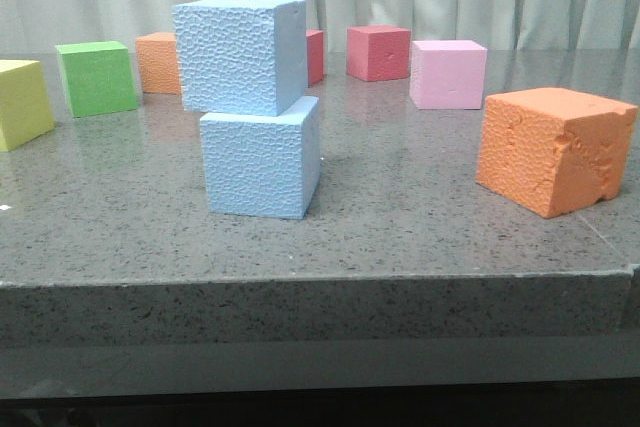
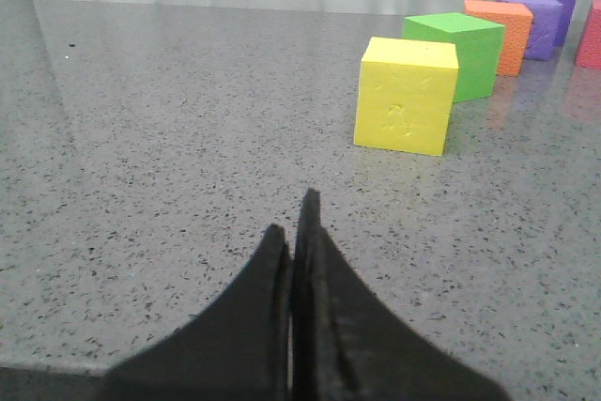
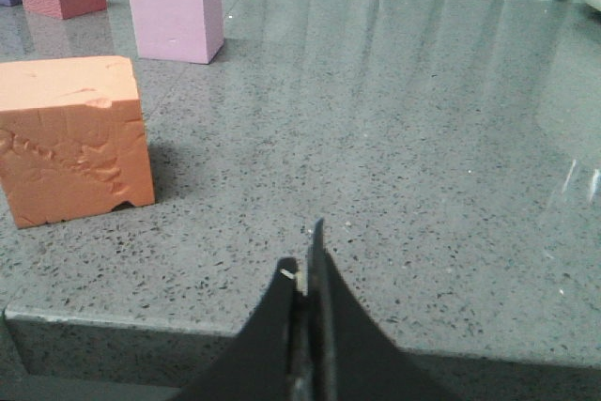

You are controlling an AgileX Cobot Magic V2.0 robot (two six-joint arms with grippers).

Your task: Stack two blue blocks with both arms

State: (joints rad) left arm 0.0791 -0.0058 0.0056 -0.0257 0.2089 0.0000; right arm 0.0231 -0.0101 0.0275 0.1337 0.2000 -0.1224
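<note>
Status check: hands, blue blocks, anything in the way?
Left hand shut, empty. Right hand shut, empty. Upper blue block sits on lower blue block, offset. Nothing obstructing.

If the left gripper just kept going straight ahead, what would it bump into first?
Probably nothing. The left gripper, shut, points over bare table. The yellow cube sits off to one side of that line, so it would likely be missed, though depth is hard to judge.

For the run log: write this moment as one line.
blue blocks: stacked, top one offset | left gripper: shut, empty | right gripper: shut, empty | table
</note>
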